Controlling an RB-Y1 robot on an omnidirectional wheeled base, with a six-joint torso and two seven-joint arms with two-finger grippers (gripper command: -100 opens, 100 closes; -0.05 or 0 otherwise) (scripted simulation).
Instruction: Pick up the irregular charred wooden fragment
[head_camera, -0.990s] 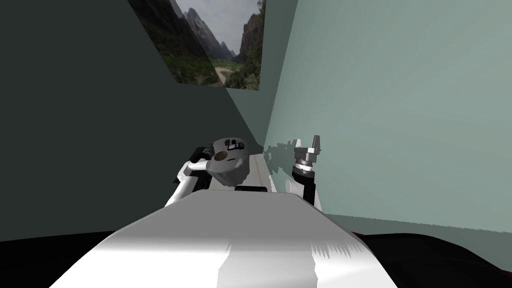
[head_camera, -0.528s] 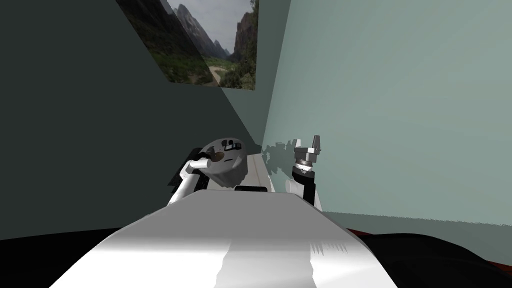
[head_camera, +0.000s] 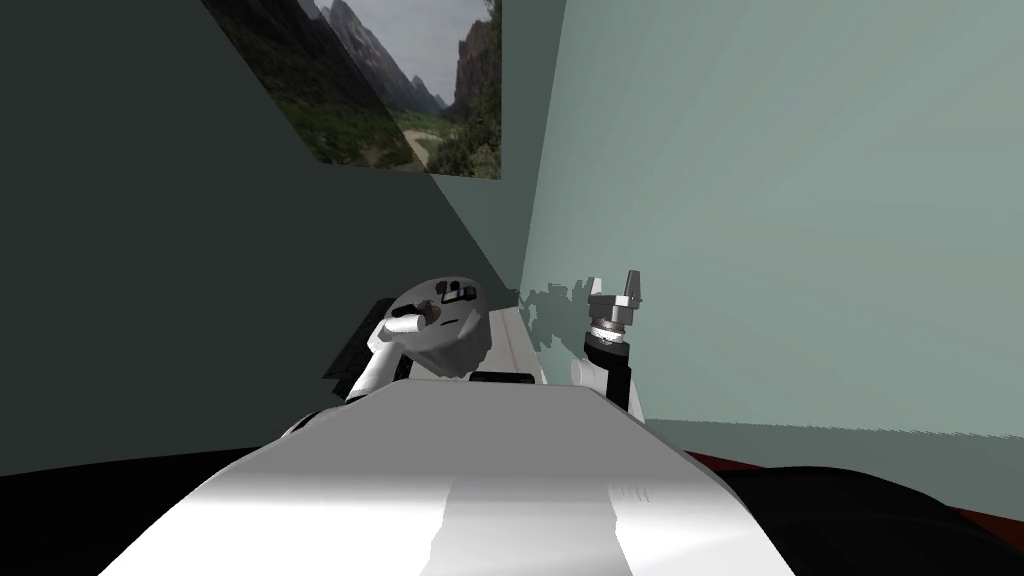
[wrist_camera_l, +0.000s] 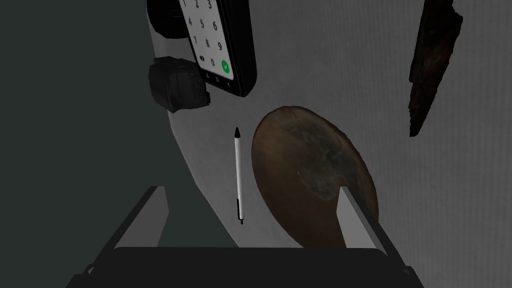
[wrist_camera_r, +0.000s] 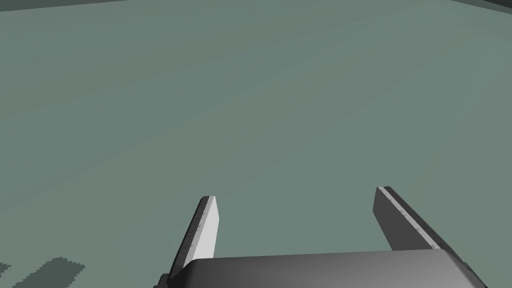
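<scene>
Green wall (head_camera: 780, 220) over the whole right side, dark wall (head_camera: 150, 260) on the left, picture (head_camera: 400, 90) of mountains far up where the two meet. Low and near, just left of that corner, a round grey table (head_camera: 465, 345), with the left arm reaching over it.

Right gripper (head_camera: 614, 290) held upright at the right, close to the green wall; seen again from its own wrist (wrist_camera_r: 295, 194), fingers wide apart, nothing between them.

Left gripper (wrist_camera_l: 248, 192) hanging above the table, fingers likewise spread wide and empty, one tip over the rim of a brown disc (wrist_camera_l: 312, 175).

Beyond the disc, on the side away from the pen and apart from everything, the fragment (wrist_camera_l: 432, 65): long, jagged, brown-black, flat on the table, well outside the spread of the fingers.

Farther off, at the table's edge, a black phone (wrist_camera_l: 217, 40) with a lit keypad, and a black block (wrist_camera_l: 177, 90) touching its side.

Between the fingers, just beside the disc, a thin white pen (wrist_camera_l: 239, 175).
</scene>
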